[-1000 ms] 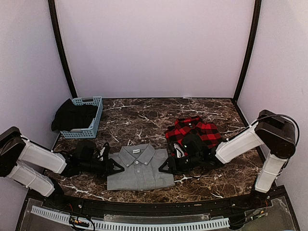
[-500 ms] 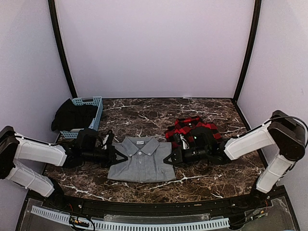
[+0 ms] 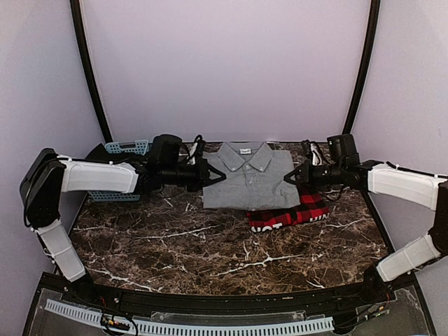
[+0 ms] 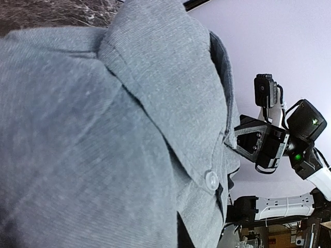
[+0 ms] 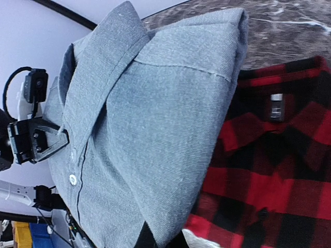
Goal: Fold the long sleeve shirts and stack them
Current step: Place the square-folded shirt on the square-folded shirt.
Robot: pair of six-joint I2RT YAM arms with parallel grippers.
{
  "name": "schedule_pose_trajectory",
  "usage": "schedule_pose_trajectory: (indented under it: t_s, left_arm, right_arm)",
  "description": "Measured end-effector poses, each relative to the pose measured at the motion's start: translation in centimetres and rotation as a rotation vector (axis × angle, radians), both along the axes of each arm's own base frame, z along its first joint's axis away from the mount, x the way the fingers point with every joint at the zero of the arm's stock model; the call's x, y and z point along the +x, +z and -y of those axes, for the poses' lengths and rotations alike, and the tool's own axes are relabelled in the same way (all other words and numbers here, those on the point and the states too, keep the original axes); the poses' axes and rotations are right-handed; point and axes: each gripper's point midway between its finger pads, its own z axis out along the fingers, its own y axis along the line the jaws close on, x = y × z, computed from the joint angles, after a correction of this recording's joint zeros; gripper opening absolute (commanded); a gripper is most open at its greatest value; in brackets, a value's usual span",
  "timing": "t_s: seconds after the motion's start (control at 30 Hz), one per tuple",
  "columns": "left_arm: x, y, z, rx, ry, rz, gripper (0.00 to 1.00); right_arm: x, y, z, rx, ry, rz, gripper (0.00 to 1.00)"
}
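The folded grey collared shirt [image 3: 246,178] hangs in the air between my two grippers, collar toward the back wall. My left gripper [image 3: 211,175] is shut on its left edge and my right gripper [image 3: 289,175] on its right edge. Below it lies the folded red-and-black plaid shirt [image 3: 292,215], white lettering along its near edge, half covered by the grey one. The left wrist view is filled by the grey shirt [image 4: 103,134] and its collar button [image 4: 211,180]. In the right wrist view the grey shirt [image 5: 155,124] overlaps the plaid shirt [image 5: 279,170]. My own fingers are partly hidden by cloth at the bottom edge in both wrist views.
A light blue basket [image 3: 127,148] with dark cloth in it stands at the back left, behind my left arm. The dark marble table [image 3: 210,245] runs to purple walls at the back and both sides.
Both grippers closed on the grey shirt's sides near the front of the table, lifted it and carried it back and right, over the plaid shirt.
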Motion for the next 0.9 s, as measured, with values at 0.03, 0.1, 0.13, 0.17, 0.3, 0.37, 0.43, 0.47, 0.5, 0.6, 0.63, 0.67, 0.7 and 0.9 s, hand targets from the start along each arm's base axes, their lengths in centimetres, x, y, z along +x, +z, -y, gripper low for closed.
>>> schedule_pose_trajectory:
  t_s: [0.03, 0.1, 0.13, 0.17, 0.3, 0.37, 0.43, 0.47, 0.5, 0.6, 0.63, 0.67, 0.7, 0.9]
  left_arm:
    - [0.6, -0.2, 0.9, 0.0, -0.011, 0.003, 0.0]
    - [1.3, -1.1, 3.7, 0.003, -0.052, 0.003, 0.0]
    - [1.6, -1.6, 5.0, 0.003, -0.07, 0.004, 0.0]
    - [1.8, -2.0, 6.2, 0.004, -0.085, 0.006, 0.0]
    - [2.6, -4.6, 9.6, 0.022, -0.123, 0.006, 0.0]
    - [3.0, -6.2, 10.7, 0.036, -0.136, 0.001, 0.0]
    - [3.3, -8.1, 11.6, 0.05, -0.149, -0.012, 0.0]
    - [3.3, -8.9, 11.8, 0.055, -0.155, -0.018, 0.0]
    - [3.4, -9.8, 12.1, 0.06, -0.159, -0.025, 0.0]
    - [3.1, -11.8, 12.9, 0.069, -0.177, -0.034, 0.0]
    - [3.0, -12.2, 13.2, 0.072, -0.181, -0.037, 0.0]
    - [2.9, -12.5, 13.3, 0.072, -0.185, -0.038, 0.01]
    - [2.8, -12.6, 13.5, 0.07, -0.187, -0.036, 0.04]
    - [2.9, -13.6, 13.0, 0.095, -0.185, -0.053, 0.29]
  right_arm:
    - [0.5, -0.3, 1.2, -0.021, -0.018, -0.007, 0.0]
    - [1.2, -1.2, 3.9, -0.055, -0.053, -0.033, 0.0]
    - [1.7, -1.7, 5.4, -0.07, -0.073, -0.049, 0.0]
    - [1.9, -2.2, 6.6, -0.083, -0.089, -0.067, 0.0]
    - [2.9, -4.3, 9.8, -0.141, -0.118, -0.133, 0.0]
    - [3.2, -5.5, 10.9, -0.166, -0.125, -0.16, 0.0]
    - [3.0, -6.6, 11.6, -0.185, -0.127, -0.187, 0.0]
    - [2.9, -7.0, 12.0, -0.19, -0.131, -0.198, 0.0]
    - [2.9, -7.2, 12.2, -0.191, -0.132, -0.206, 0.0]
    - [2.9, -8.4, 12.9, -0.203, -0.136, -0.233, 0.0]
    - [2.9, -8.7, 13.0, -0.209, -0.139, -0.242, 0.01]
    - [2.9, -9.0, 13.2, -0.218, -0.143, -0.247, 0.05]
    - [3.0, -9.2, 13.4, -0.228, -0.148, -0.251, 0.09]
    - [4.0, -10.8, 17.1, -0.35, -0.262, -0.257, 0.29]
